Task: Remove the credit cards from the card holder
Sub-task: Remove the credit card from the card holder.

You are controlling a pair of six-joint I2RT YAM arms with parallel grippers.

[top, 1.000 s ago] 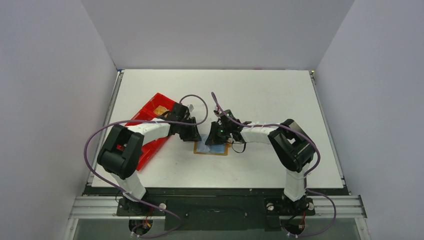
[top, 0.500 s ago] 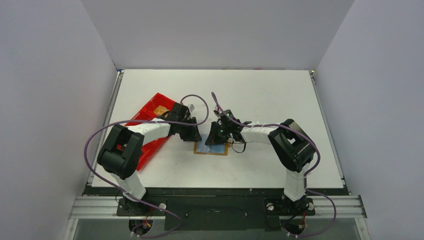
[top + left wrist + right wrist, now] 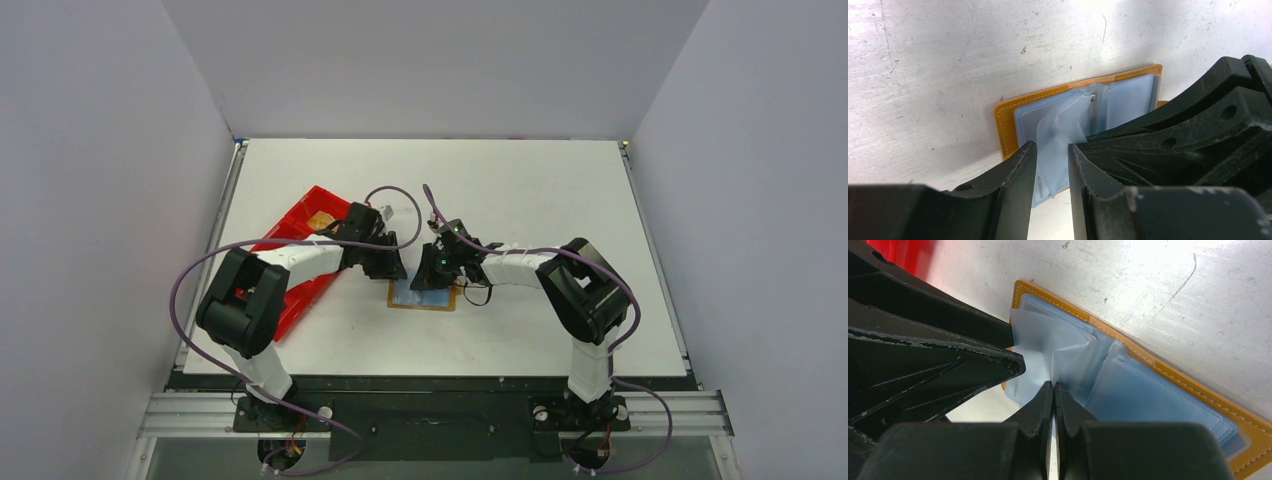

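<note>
The tan card holder (image 3: 425,298) lies open on the table between both arms, with its orange rim (image 3: 1004,125) and clear pockets showing. My left gripper (image 3: 1052,148) stands partly closed, and a loose clear sleeve shows in the gap. The sleeve's corner (image 3: 1042,187) sticks out past the holder's near edge. My right gripper (image 3: 1054,385) is shut on a clear sleeve (image 3: 1073,365) near the holder's spine (image 3: 1198,390). From above, the left gripper (image 3: 393,271) and the right gripper (image 3: 426,281) nearly meet over the holder.
A long red tray (image 3: 300,225) lies left of the holder, under the left forearm, with something tan in its far end. Its red corner (image 3: 903,255) shows in the right wrist view. The right gripper's black fingers (image 3: 1173,135) crowd the left wrist view.
The left wrist has shifted slightly away and up, and its cable loop moved with it. The right arm and the holder have stayed put.
</note>
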